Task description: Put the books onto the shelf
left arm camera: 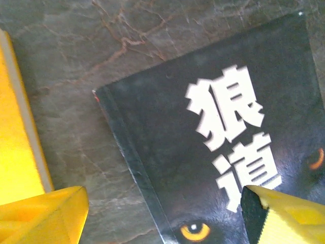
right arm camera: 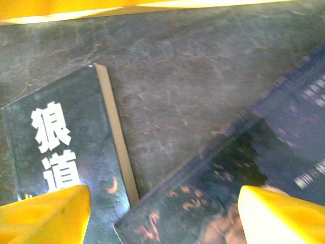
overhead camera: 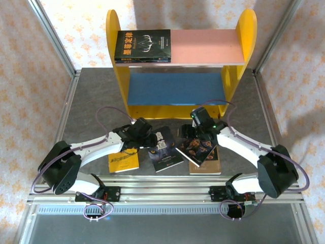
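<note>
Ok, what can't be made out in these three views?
Top view: stack on the pink board of the shelf, edges too thin to count its books.
Top view: brown book, mostly covered by the dark book lying on it.
Top view: yellow book, upper part hidden by the left arm.
Right wrist view: dark book's lettering, blurred and cut by the frame edge.

L end effector (overhead camera: 139, 131), R end effector (overhead camera: 201, 133): both open, low.
</note>
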Tool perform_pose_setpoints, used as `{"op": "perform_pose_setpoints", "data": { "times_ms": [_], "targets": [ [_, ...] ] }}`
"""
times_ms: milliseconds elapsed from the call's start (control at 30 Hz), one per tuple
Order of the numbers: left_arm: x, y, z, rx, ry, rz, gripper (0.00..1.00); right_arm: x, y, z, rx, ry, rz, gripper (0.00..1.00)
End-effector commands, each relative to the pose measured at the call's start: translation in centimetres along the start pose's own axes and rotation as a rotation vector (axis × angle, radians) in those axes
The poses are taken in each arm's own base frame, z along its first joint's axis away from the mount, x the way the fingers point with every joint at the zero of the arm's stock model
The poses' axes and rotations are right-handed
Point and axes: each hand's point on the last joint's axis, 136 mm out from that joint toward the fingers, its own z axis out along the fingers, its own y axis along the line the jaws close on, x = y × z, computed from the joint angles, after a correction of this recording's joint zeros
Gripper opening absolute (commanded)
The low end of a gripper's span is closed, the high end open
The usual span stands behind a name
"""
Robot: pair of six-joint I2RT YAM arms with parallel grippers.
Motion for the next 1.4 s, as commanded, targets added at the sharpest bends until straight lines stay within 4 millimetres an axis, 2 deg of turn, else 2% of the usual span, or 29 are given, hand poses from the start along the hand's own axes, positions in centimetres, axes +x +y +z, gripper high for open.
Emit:
{"op": "perform_pose_setpoints", "data": {
  "times_ms": [0, 333, 600, 667, 867, 967, 1133, 1367],
  "targets": [
    [-0.1, -1.1, 0.3, 0.033, -0.006, -0.032, 0.81, -1.6, 2.2, 0.5, -0.065, -0.01, -0.08, 0.75],
    [1.3, -1.3, 2.7, 0.055, 0.047, -0.068, 0.81, -0.7, 3.6, 3.9, -0.075, 0.094, -0.169, 0.7],
    [0.9, -1.9, 3.5, 0.063, 0.044, -0.069, 0.81, 0.5, 4.1, 5.7, -0.079, 0.138, -0.169, 0.69],
    [0.4, -2.1, 3.6, 0.061, 0.026, -0.06, 0.81, 0.8, 4.3, 6.0, -0.083, 0.146, -0.17, 0.69],
    [-3.6, -2.9, 4.1, 0.047, -0.046, -0.006, 0.81, 1.4, 4.3, 6.7, -0.078, 0.164, -0.153, 0.67],
    [-4.7, -3.8, 4.4, 0.06, -0.045, 0.016, 0.81, 1.6, 4.4, 6.6, -0.087, 0.164, -0.144, 0.67],
    [-5.6, -3.7, 3.8, 0.066, -0.059, 0.019, 0.81, 2.1, 4.1, 6.3, -0.083, 0.165, -0.144, 0.67],
    [-5.2, -2.4, 1.9, 0.029, -0.066, 0.02, 0.81, 2.9, 4.1, 6.7, -0.08, 0.18, -0.143, 0.67]
  ]
}}
